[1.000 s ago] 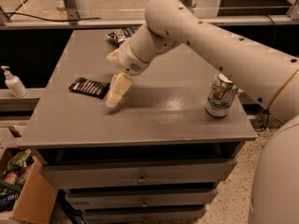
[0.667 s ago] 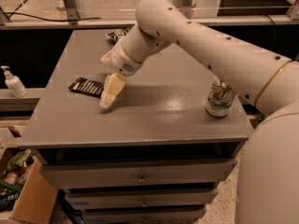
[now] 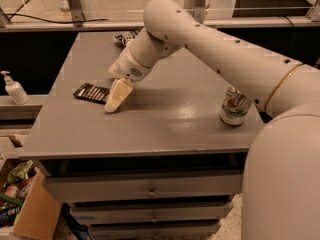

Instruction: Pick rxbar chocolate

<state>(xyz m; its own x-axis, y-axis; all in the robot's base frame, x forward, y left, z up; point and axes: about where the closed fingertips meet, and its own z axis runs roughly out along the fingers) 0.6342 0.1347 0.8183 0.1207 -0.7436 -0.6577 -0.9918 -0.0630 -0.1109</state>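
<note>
The rxbar chocolate is a flat black bar with white lettering. It lies on the grey table top near the left edge. My gripper hangs from the cream arm and points down, with its tip just above or on the table. It is right next to the bar's right end and covers a little of it.
A green-and-white can stands at the right side of the table. A crinkled dark snack bag lies at the back, partly behind my arm. A soap bottle stands on a shelf to the left. A cardboard box sits on the floor at lower left, and drawers are below the top.
My arm and gripper have shifted a little left, toward the bar's right end. The bar, can and bag have not moved.
</note>
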